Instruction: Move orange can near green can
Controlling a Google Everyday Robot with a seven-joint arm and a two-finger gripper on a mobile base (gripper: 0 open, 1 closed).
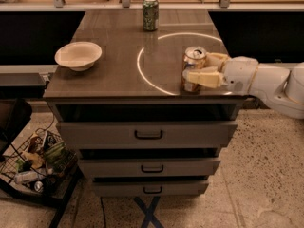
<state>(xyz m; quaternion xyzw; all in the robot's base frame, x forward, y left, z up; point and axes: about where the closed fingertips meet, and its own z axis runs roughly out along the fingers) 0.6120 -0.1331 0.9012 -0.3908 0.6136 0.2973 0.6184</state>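
The orange can (194,61), with an orange-brown and whitish label and a silver top, stands upright near the front right edge of the countertop. My gripper (202,68) reaches in from the right and its cream fingers (205,77) are closed around the can's body. The green can (150,13), slim with a green and white speckled label, stands upright at the far middle of the countertop, well apart from the orange can.
A cream bowl (78,55) sits at the left of the brown countertop (118,61). A white ring is marked on the top. Drawers are below the front edge. A wire basket of clutter (35,163) stands on the floor at the left.
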